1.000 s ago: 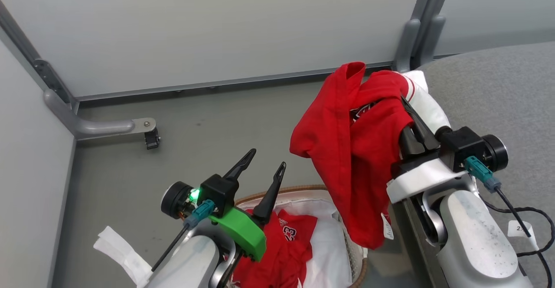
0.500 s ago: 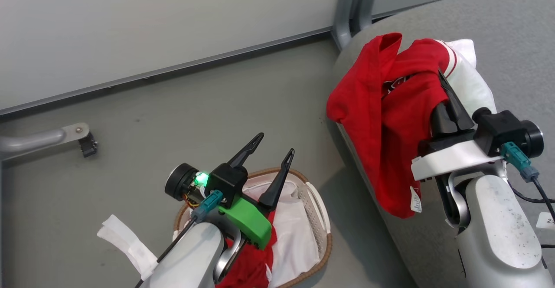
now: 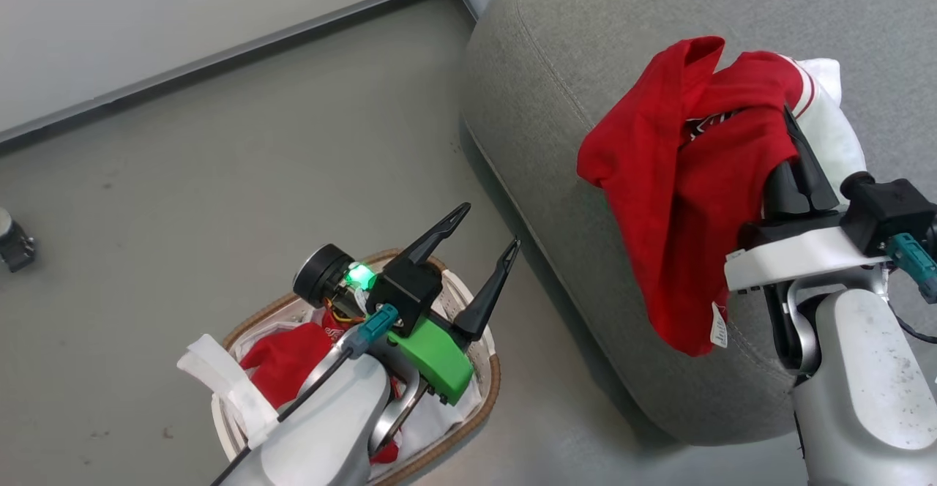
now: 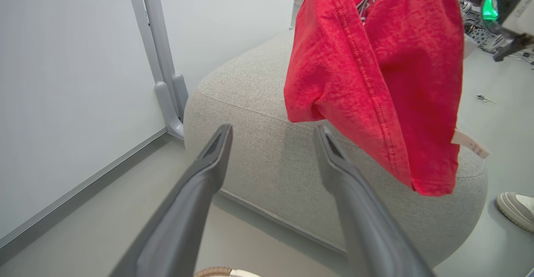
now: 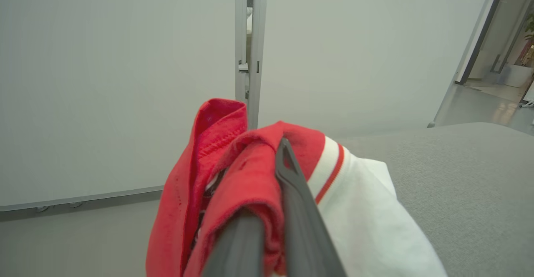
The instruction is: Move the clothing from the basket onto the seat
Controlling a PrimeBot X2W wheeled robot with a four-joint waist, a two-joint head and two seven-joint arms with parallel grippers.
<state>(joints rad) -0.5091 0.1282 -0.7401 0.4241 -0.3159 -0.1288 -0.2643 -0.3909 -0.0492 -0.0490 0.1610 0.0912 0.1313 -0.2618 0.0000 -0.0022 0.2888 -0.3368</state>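
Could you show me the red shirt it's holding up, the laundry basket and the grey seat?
red shirt [image 3: 659,200], head view: the hanging front fold.
basket [image 3: 495,383], head view: brown woven rim, right side.
seat [image 3: 622,10], head view: bare grey top surface.

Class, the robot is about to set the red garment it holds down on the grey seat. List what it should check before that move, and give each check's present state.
1. Grip: the right gripper has its jaws shut on the red garment: ok.
2. Garment lifted out of the basket and hanging free: ok.
3. Garment wholly above the top of the seat: cannot tell; its lower end hangs by the seat's side.
4. Left gripper out of the way, jaws open, above the basket: ok.
5. Nobody near: not ok; a shoe shows beside the seat.
6. Basket emptied: not ok; a second red garment lies in it.
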